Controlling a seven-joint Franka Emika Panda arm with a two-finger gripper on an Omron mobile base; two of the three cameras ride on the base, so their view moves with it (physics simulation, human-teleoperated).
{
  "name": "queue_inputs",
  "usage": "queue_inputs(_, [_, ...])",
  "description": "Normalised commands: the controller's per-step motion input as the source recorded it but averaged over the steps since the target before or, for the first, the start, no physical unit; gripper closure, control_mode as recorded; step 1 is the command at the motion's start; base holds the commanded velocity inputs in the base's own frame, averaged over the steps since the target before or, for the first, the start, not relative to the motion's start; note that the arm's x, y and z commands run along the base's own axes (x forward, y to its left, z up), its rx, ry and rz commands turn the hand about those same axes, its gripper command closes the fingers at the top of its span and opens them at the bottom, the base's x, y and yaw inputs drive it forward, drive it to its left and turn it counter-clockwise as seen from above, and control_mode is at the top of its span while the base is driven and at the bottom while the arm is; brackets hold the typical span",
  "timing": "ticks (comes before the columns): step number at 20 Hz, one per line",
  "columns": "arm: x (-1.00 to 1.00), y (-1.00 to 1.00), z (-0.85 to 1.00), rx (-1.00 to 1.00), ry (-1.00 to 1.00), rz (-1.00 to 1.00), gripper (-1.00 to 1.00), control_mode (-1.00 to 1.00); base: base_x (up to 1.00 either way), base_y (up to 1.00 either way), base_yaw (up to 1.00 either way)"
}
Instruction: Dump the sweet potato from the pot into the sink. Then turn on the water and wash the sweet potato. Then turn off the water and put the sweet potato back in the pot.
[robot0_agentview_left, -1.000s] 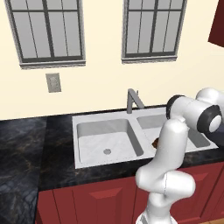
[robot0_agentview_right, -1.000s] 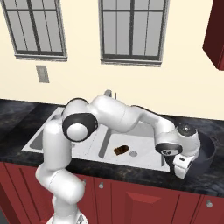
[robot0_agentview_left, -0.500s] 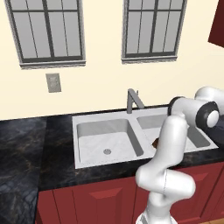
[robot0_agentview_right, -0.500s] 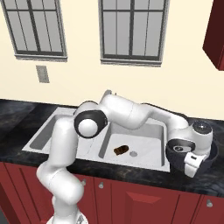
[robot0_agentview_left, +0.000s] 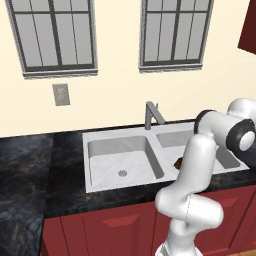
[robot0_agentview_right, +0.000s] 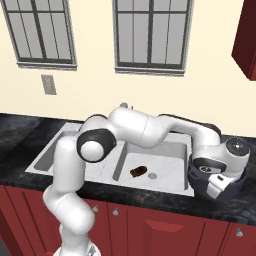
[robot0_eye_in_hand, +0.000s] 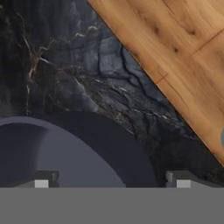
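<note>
gripper: jaws wide apart, held nothing | pot: directly beneath gripper, on counter | sweet potato: in sink, well apart

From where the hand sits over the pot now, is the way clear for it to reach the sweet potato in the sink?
Probably yes. The sweet potato lies alone and uncovered in the sink basin beside the drain. The hand, jaws apart, is over the pot just right of that basin.
</note>
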Motion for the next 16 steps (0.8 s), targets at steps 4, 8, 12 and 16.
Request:
queue_inputs(4, [-0.26, 0.69, 0.47, 0.0, -0.08, 0.0, -1.0, -1.0, 0.0, 0.0, 0.0])
queue_inputs(8, [-0.43, 0.62, 0.57, -0.03, -0.11, 0.0, -1.0, -1.0, 0.0, 0.0, 0.0])
queue_inputs(12, [-0.41, 0.58, 0.66, -0.04, -0.18, 0.01, -1.0, -1.0, 0.0, 0.0, 0.0])
queue_inputs(16, [-0.29, 0.52, 0.61, 0.0, -0.17, 0.11, -1.0, -1.0, 0.0, 0.0, 0.0])
